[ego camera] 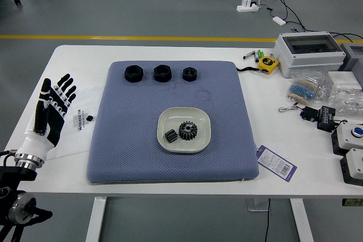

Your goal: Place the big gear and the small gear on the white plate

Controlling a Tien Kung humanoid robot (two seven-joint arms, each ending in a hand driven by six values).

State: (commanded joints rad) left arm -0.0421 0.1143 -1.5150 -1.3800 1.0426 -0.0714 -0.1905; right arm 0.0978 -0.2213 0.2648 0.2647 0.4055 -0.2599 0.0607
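Gears sit on the white plate (165,125) in the frame's centre, the small gear (171,135) just left of the big gear (188,130). At the frame's left, the left hand (51,109) holds nothing, its fingers (67,82) extended and slightly spread.

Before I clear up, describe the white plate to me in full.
The white plate is an off-white, shallow dish, square with well-rounded corners and a raised rim. Its surface looks smooth; ceramic or plastic, I cannot tell. It sits flat and right way up near the middle of the blue-grey mat. Inside lie the big gear and, left of it, the small gear. No hand touches it.
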